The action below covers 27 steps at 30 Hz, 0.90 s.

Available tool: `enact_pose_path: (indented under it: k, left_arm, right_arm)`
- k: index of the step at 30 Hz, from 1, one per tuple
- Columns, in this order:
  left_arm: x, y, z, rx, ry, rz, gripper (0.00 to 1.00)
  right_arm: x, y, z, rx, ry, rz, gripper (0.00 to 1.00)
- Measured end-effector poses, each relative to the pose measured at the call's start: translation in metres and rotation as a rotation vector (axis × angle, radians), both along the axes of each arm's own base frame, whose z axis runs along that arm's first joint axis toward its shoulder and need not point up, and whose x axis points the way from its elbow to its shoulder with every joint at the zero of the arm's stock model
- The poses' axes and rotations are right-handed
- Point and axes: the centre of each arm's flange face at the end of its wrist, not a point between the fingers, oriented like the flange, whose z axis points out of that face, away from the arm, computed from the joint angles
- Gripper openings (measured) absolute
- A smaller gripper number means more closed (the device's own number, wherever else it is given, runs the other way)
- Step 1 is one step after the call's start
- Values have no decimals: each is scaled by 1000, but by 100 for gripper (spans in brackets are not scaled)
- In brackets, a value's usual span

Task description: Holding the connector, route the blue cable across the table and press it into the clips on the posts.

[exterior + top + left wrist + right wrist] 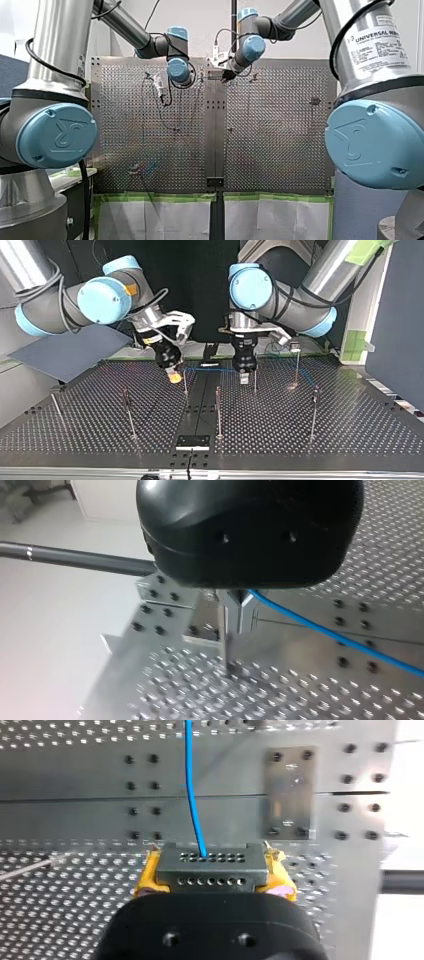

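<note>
My right end effector [173, 375] is clamped on the connector [210, 867]: its yellow pads press on the two sides of the grey block. The blue cable [191, 785] leaves the block's far face and runs straight ahead, away from that end effector.

My left end effector [244, 378] is the one that has to do the pressing. In its wrist view the metal fingers [235, 611] are drawn together with the cable coming out from between them, so I take it to be gripping the cable partway along its length.

Between my two end effectors the cable stretches low over the tabletop [310, 440]. In the top view it lies almost level from side to side, near the far edge. Past my left end effector it trails on toward the top view's right.

The relation that matters is between my left fingers and the post [223, 645]. The post stands just under and beside the fingertips, upright and at right angles to the cable span. I judge this post to be the clip the next move is for, with the cable lying above it and slightly to one side. I cannot make out the clip itself.

A second post [185, 385] stands just beside my right end effector, but that arm has only to hold the connector.
</note>
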Motion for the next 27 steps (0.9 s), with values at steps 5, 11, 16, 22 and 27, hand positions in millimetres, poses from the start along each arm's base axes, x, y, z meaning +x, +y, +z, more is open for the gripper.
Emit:
enact_pose_path:
  k: [5, 11, 16, 22, 27]
  left_arm:
    - [5, -1, 3, -2, -4, -21, 0]
    - [15, -2, -6, 2, 10, -35, 0]
    - [25, -1, 6, -10, -15, -29, 0]
    - [33, 2, 17, -16, -30, -30, 0]
    - [41, 3, 12, -12, -23, -41, 0]
  right_arm:
    - [-5, 5, 16, -24, -11, 15, 0]
    - [-4, 1, 10, -16, -7, 34, 0]
    - [-1, -6, -1, -2, 2, 43, 0]
    - [2, -12, 3, -8, -9, 61, 0]
    - [1, -19, 10, -15, -26, 66, 0]
